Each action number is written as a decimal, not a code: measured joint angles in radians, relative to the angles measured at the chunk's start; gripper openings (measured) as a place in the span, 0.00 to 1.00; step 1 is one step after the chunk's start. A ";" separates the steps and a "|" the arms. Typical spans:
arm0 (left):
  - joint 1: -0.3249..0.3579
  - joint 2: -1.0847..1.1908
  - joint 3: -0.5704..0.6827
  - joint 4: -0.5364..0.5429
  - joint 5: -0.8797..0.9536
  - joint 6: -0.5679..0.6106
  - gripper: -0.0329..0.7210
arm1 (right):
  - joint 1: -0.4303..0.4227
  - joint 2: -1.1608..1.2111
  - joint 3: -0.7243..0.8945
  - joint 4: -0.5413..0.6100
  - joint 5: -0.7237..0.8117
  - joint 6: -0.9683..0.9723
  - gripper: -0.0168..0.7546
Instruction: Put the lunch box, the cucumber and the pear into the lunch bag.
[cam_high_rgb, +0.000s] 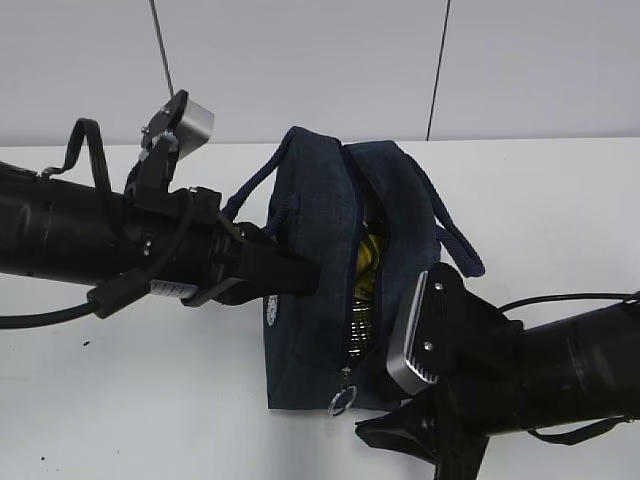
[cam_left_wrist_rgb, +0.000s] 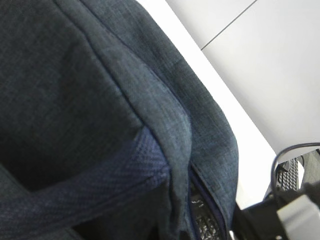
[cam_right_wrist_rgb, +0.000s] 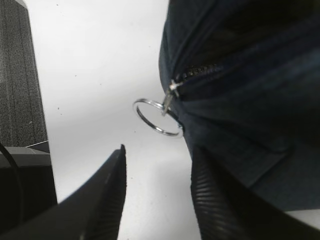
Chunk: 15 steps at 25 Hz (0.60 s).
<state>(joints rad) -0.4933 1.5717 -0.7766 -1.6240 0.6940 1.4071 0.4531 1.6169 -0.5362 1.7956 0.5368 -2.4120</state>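
A: Lunch bag (cam_high_rgb: 310, 300) stood upright on the desk (cam_high_rgb: 560, 200), mouth unzipped and gaping. Something yellow showed through the opening in the exterior view, possibly the pear (cam_high_rgb: 368, 262); lunch box and cucumber could not be made out. Neither lay on the visible desk, so judged all three likely inside.

B: Left gripper (cam_high_rgb: 285, 272)?

A: Fingers together, pinched on the left wall of the bag near the handle (cam_left_wrist_rgb: 100, 185); the left wrist view was filled with fabric, so the exact bite was not visible. Right gripper (cam_right_wrist_rgb: 157, 195) had fingers apart, holding nothing, low beside the bag's near end. Metal ring (cam_right_wrist_rgb: 157, 117) hung from the zipper slider just ahead of the fingers, not touched.

B: Risks noted?

A: Judgement only. If the next move was to take the ring, it is thin and swings free: the fingers could close on air or nudge it aside. The right-hand finger (cam_right_wrist_rgb: 215, 200) sat close against the fabric and could snag it instead of the ring.

B: And the bag?

A: Soft walls. If the left hold slipped during a pull, the bag could slide or tip, and the zipper could jam on a fold or on bulging contents.
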 joint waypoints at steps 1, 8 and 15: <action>0.000 0.000 0.000 0.000 0.002 0.000 0.02 | 0.000 0.013 -0.003 0.000 0.000 0.000 0.47; 0.000 0.000 0.000 0.000 0.018 0.000 0.02 | 0.000 0.074 -0.032 0.002 0.002 0.000 0.47; 0.000 0.000 0.000 -0.001 0.020 0.000 0.02 | 0.000 0.076 -0.066 0.002 0.018 0.000 0.47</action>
<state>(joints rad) -0.4933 1.5717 -0.7766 -1.6249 0.7139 1.4071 0.4531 1.6928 -0.6025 1.7975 0.5550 -2.4120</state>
